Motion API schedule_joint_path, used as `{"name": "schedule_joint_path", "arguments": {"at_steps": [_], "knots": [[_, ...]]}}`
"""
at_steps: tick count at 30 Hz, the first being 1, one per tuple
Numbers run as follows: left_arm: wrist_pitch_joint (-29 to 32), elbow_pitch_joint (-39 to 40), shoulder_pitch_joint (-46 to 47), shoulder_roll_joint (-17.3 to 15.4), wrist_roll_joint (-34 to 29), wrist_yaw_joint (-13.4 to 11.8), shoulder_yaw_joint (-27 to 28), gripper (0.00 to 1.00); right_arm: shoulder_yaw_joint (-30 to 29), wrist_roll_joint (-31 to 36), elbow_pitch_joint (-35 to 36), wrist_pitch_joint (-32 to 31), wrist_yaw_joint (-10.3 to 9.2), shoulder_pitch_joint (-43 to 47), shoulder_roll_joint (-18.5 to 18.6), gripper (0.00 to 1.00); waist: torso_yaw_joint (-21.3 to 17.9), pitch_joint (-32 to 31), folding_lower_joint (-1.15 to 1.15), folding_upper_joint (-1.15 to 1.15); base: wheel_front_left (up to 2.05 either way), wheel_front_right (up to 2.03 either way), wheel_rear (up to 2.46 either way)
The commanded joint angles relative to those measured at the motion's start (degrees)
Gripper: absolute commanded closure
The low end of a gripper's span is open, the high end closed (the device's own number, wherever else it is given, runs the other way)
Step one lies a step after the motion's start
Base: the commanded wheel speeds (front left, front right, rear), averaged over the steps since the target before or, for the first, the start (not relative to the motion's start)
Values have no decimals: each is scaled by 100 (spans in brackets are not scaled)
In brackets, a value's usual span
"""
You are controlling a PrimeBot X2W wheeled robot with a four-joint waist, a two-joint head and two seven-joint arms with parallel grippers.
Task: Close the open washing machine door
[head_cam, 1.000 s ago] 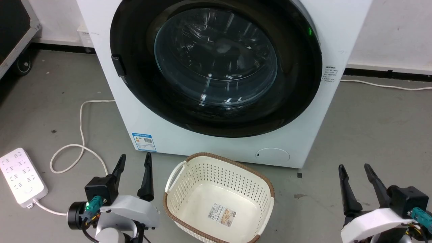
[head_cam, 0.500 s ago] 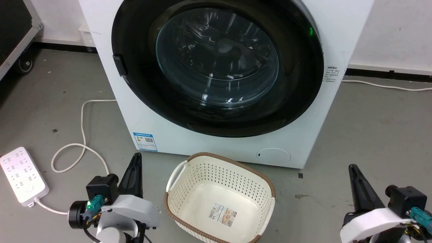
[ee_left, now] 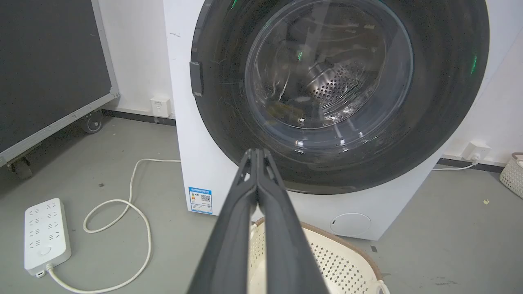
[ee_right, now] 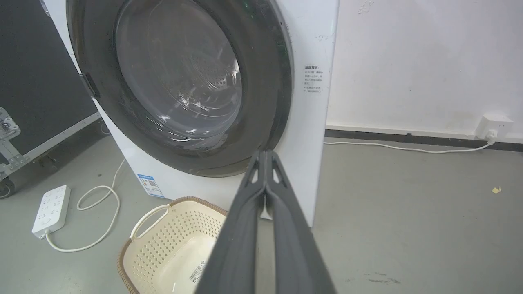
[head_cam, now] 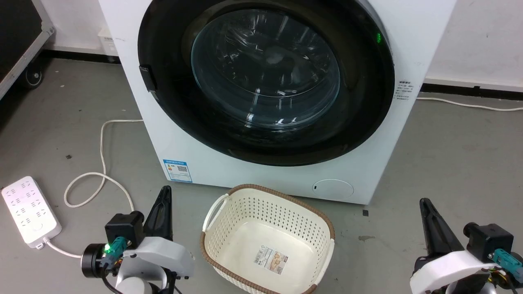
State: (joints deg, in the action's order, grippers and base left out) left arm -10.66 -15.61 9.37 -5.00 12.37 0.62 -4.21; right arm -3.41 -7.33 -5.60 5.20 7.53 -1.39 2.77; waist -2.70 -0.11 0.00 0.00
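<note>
1. the washing machine door (head_cam: 265,81) lies flat against the front of the washing machine (head_cam: 192,151), with no gap at its rim. it looks shut, but i cannot tell whether the latch has caught.
2. the left gripper (head_cam: 162,212) and right gripper (head_cam: 434,232) hang low near the floor, fingers pressed together, holding nothing.
3. risk: an uncaught latch would let the door swing out. a low push could knock the laundry basket (head_cam: 282,195) just in front.
4. the wheels could snag the white cable (head_cam: 101,143) by the power strip (head_cam: 28,212).
5. the basket holds only a label (head_cam: 271,258) on its floor; no laundry is evident in the drum (ee_left: 335,81).
</note>
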Motion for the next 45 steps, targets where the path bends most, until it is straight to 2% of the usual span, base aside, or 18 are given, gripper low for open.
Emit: {"name": "schedule_joint_path", "arguments": {"at_steps": [1, 45], "knots": [[28, 71, -87, 10, -74, -11, 30, 100, 15, 59, 52, -14, -1, 24, 2, 100, 6, 0, 0, 0, 0, 0, 0], [493, 737, -467, 101, -594, -34, 205, 100, 161, 361, 279, -240, -2, 76, 6, 100, 124, 5, 0, 0, 0, 0, 0]]}}
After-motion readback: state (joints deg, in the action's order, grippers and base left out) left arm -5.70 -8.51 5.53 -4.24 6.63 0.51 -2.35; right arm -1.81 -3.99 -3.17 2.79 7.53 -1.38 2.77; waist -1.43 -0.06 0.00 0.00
